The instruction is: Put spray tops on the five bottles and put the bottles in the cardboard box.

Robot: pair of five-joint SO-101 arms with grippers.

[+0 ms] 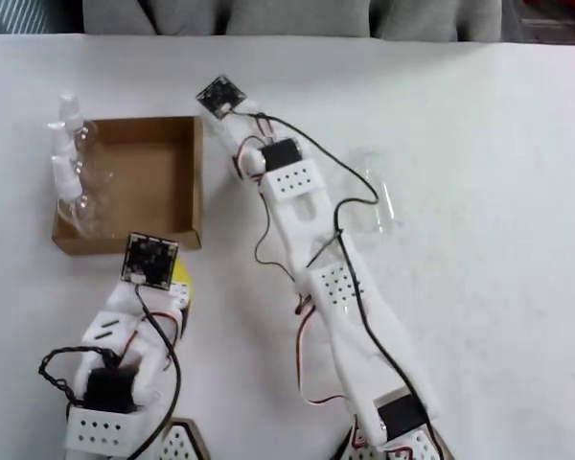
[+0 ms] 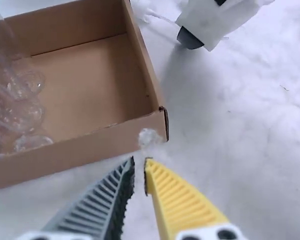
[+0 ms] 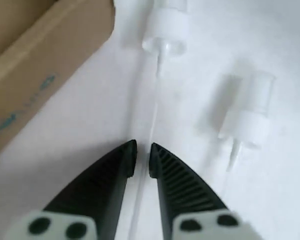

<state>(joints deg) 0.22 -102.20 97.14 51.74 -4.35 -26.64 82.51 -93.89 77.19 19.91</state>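
When scanning the white table [image 1: 517, 115], find the open brown cardboard box [image 1: 199, 182] at the left, with several clear plastic bottles [image 1: 77, 187] against its left wall, white tops poking past the far left corner. Right of the right arm [image 1: 345, 287], one more clear bottle [image 1: 374, 196] lying on the table. At the box's near right corner, left gripper [image 2: 139, 167]: grey and yellow fingers a sliver apart, gripping nothing. By the far right corner, right gripper [image 3: 142, 150]: black fingers almost together over the thin tube [image 3: 155, 100] of one of two loose white spray tops [image 3: 165, 30]; impossible to tell whether touching it.
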